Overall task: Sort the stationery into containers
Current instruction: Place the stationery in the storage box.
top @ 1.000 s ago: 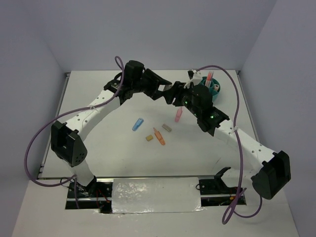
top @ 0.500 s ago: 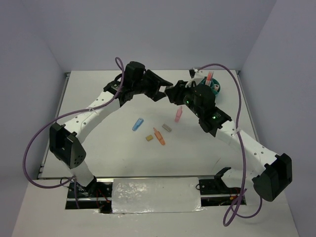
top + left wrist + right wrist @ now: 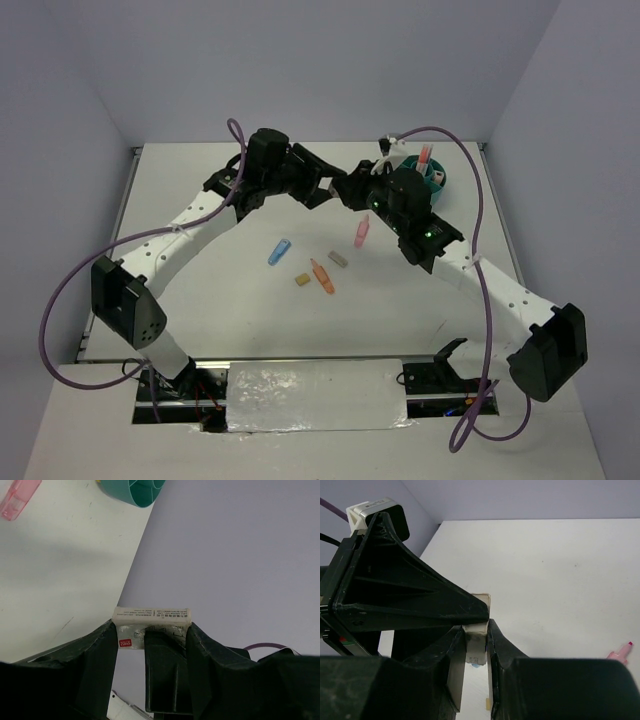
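Right pincer closed onto eraser, table, lilac walls

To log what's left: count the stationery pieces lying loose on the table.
5, clustered mid-table: blue piece, tan block, orange pen, grey block, pink marker. The arms may hide more. The held eraser is not counted.

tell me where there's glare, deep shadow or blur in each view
Top external: even light, glare only on the shiny sheet at the near edge. Left wrist: white eraser label sharp, left end effector fingers almost black. Right wrist: right end effector fingers dark and soft, the eraser between them shadowed.
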